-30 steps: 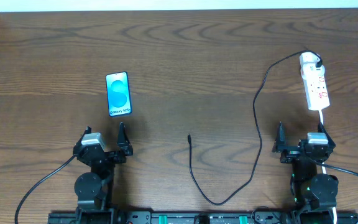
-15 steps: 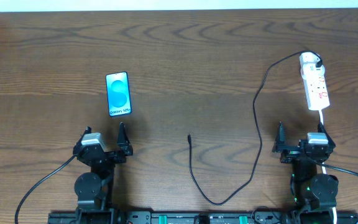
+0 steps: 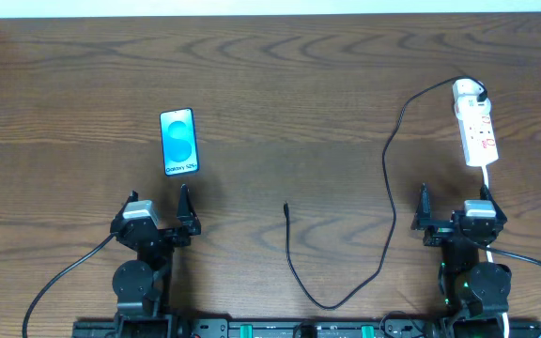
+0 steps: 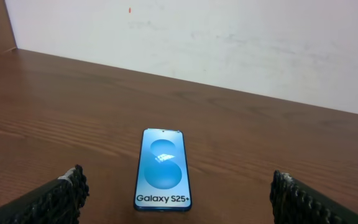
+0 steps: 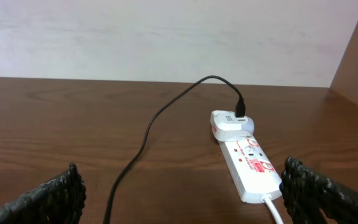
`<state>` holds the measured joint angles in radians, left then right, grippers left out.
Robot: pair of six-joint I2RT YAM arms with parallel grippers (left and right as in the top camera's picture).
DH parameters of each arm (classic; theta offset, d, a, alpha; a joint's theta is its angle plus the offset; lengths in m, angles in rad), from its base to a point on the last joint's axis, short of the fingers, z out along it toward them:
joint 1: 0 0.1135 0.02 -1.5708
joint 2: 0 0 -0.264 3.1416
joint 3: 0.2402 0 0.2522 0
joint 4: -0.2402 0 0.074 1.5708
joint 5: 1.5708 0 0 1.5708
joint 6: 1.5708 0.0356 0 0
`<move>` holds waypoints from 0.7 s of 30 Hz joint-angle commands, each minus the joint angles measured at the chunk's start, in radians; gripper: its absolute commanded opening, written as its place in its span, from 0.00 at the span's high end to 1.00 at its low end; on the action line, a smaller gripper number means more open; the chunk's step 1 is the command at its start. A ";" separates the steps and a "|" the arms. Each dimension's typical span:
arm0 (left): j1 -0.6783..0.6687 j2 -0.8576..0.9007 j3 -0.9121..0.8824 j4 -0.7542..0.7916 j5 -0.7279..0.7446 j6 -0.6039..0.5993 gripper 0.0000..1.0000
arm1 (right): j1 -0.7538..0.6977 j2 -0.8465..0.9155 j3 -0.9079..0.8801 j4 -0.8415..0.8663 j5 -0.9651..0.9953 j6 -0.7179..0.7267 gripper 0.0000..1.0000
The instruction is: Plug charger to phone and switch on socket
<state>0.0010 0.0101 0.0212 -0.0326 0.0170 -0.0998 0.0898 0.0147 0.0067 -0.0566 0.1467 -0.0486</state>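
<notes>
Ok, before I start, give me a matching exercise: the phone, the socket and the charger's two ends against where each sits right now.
Things:
1. phone
2. socket
3. charger's small tip
4. charger's plug head

Places:
A. loose near the middle of the table, joined to nothing
B. lying flat on the right side
C. left side, screen up
D. plugged in at the socket's far end

Pairs: 1-C, 2-B, 3-A, 4-D.
</notes>
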 commanded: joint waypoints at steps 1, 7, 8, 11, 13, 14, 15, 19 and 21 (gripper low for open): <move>0.003 -0.006 -0.017 -0.040 -0.013 0.014 0.05 | -0.006 -0.009 -0.001 -0.006 -0.006 -0.012 0.01; 0.003 -0.006 -0.017 -0.040 -0.013 0.014 0.05 | -0.006 -0.009 -0.001 -0.006 -0.006 -0.012 0.01; 0.003 -0.006 -0.017 -0.040 -0.013 0.014 0.05 | -0.006 -0.009 -0.001 -0.006 -0.006 -0.012 0.01; 0.003 -0.006 -0.017 -0.040 -0.013 0.014 0.05 | -0.006 -0.009 -0.001 -0.006 -0.006 -0.012 0.01; 0.003 -0.006 -0.017 -0.040 -0.014 0.014 0.05 | -0.006 -0.009 -0.001 -0.006 -0.006 -0.012 0.01; 0.003 -0.006 -0.017 -0.040 -0.021 0.014 0.05 | -0.006 -0.009 -0.001 -0.006 -0.006 -0.012 0.01; 0.003 -0.006 -0.017 -0.037 -0.032 0.014 0.05 | -0.006 -0.009 -0.001 -0.006 -0.006 -0.012 0.01; 0.003 -0.006 -0.017 -0.037 -0.031 0.013 0.05 | -0.006 -0.009 -0.001 -0.006 -0.006 -0.012 0.01; 0.003 -0.006 -0.016 -0.026 -0.032 0.014 0.05 | -0.006 -0.009 -0.001 -0.006 -0.006 -0.012 0.01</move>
<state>0.0010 0.0101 0.0212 -0.0296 0.0162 -0.0998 0.0898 0.0147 0.0071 -0.0566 0.1467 -0.0486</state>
